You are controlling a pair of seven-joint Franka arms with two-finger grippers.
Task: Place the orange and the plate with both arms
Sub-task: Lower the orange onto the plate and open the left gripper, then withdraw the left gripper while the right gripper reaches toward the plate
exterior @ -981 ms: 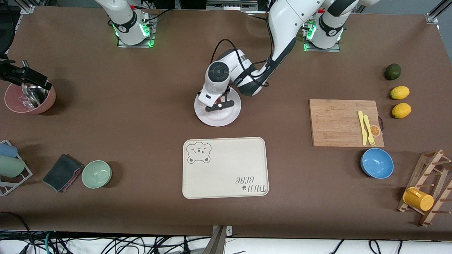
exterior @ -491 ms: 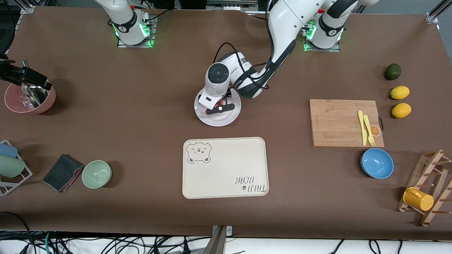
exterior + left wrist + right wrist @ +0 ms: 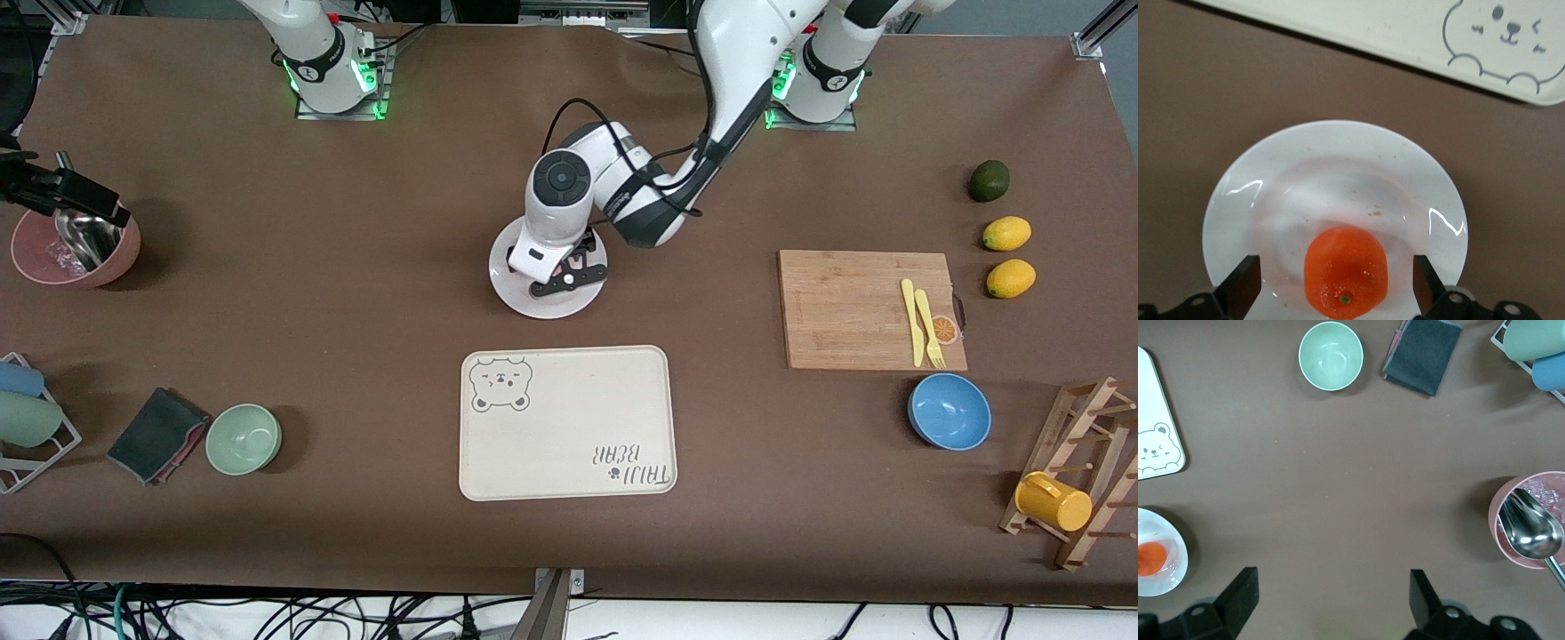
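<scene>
The white plate (image 3: 544, 307) lies mid-table, farther from the front camera than the bear tray. The orange (image 3: 1345, 282) sits on the plate (image 3: 1338, 153), stem end up. My left gripper (image 3: 569, 277) hovers low over the plate, open, with its fingers wide on either side of the orange and not touching it (image 3: 1336, 283). In the front view the left wrist hides the orange. My right gripper (image 3: 1331, 590) is open and empty, high over the table toward the right arm's end. Its view shows the plate (image 3: 1175, 577) and orange (image 3: 1150, 559) at the edge.
The cream bear tray (image 3: 564, 422) lies just nearer the front camera than the plate. A pink bowl with a metal scoop (image 3: 76, 249), a green bowl (image 3: 244, 438) and a grey cloth (image 3: 158, 434) lie toward the right arm's end. A cutting board (image 3: 853, 307), blue bowl (image 3: 949, 411) and lemons (image 3: 1006, 234) lie toward the left arm's end.
The left wrist and gripper have shifted a little over the plate toward the left arm's end. The plate has stayed in place. The right arm has not moved.
</scene>
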